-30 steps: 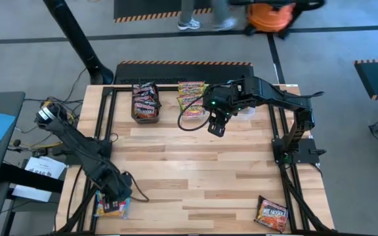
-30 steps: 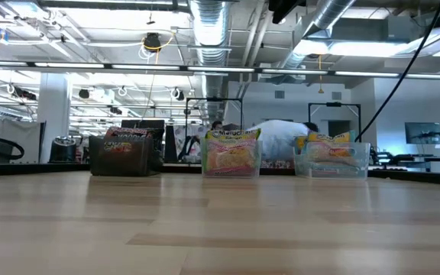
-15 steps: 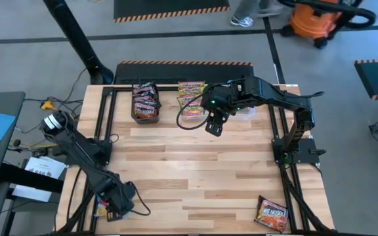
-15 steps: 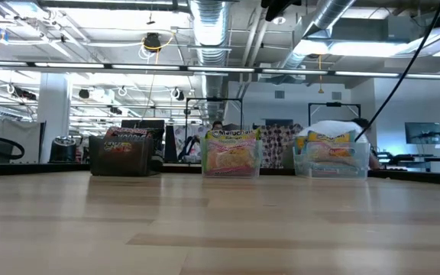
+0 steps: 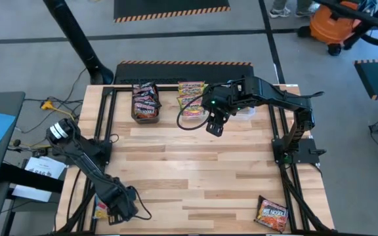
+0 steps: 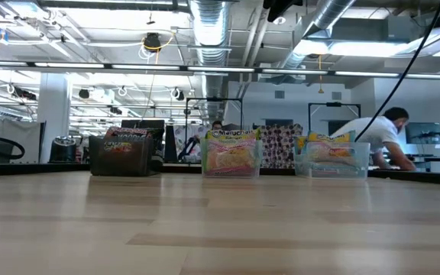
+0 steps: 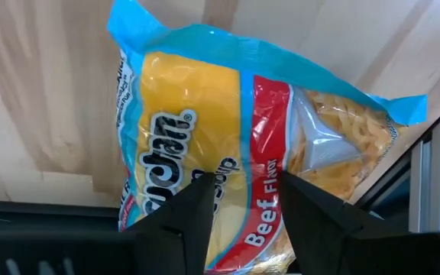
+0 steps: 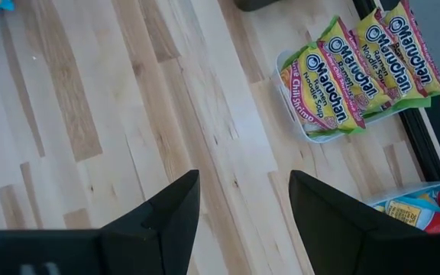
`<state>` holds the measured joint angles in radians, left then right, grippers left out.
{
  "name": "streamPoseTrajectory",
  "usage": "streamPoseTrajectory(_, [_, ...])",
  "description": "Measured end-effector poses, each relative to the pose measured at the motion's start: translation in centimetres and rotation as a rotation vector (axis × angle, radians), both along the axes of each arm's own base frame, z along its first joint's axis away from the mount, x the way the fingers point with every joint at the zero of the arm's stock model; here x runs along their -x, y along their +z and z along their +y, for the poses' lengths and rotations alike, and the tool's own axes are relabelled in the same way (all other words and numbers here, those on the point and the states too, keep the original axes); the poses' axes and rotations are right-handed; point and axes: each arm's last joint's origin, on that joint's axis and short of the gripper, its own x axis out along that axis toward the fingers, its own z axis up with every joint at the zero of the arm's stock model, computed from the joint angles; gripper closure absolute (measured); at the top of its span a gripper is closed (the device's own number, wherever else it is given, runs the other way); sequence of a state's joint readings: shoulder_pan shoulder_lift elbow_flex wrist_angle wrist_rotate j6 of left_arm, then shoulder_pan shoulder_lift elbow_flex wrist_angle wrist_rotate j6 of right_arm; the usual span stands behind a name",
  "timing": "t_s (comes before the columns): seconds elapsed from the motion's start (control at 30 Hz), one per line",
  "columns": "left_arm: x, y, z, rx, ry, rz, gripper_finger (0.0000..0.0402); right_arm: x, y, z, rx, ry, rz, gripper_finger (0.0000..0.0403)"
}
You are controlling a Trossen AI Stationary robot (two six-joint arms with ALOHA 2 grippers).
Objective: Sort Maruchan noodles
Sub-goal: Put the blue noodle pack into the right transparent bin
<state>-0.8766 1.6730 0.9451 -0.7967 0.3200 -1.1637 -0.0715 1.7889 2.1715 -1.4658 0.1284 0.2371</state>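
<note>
We find the left gripper [image 5: 112,208] at the table's near left corner, its fingers [image 7: 186,221] part open over the face of a blue-edged yellow Maruchan beef packet [image 7: 235,145] that lies flat on the wood beneath them. In the left wrist view the fingertips overlap the packet's lower edge; we cannot tell whether they touch it. From above, only a sliver of this packet [image 5: 100,211] shows beside the gripper.

The right gripper [image 5: 216,126] hangs over the far middle of the wooden table [image 5: 195,170], jaws apart and holding nothing, with bare planks between its fingers [image 8: 170,210].

Just beyond it, along the far edge, we see three containers in a row. The dark tub [image 6: 121,156] on the left holds dark brown packets [image 5: 145,99]. The clear tub [image 6: 231,162] in the middle holds yellow-green Maruchan packets [image 8: 354,72] standing on edge. A second clear tub [image 6: 331,160] on the right, largely hidden from above by the right arm, holds yellow packets edged in blue [image 8: 426,208].

One orange-and-dark noodle packet [image 5: 272,214] lies alone at the near right corner, well apart from both grippers.

Behind the table, a person [image 6: 379,136] in a white top leans forward in the room.
</note>
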Motion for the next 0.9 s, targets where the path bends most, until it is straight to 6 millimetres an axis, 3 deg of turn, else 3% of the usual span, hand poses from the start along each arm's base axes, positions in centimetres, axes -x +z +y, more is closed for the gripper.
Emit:
streamPoseTrajectory(0.2, [-0.1, -0.7, -0.2, -0.013, -0.027, -0.008, 0.0278, 0.0, 0.0, 0.0, 0.000, 0.000, -0.001, 0.0176])
streamPoseTrajectory(0.47, [-1.3, -0.8, 0.7, -0.006, -0.098, -0.070, 0.0392, 0.0, 0.0, 0.0, 0.001, 0.000, -0.003, 0.0177])
streamPoseTrajectory(0.67, [-2.4, -0.7, 1.8, 0.033, -0.168, -0.098, 0.0401, 0.0, 0.0, -0.1, 0.001, -0.003, -0.001, 0.0191])
streamPoseTrajectory(0.9, [-4.4, 1.5, 4.7, -0.001, -0.149, -0.272, 0.0401, 0.2, 0.0, -0.3, 0.010, 0.001, 0.016, 0.0219])
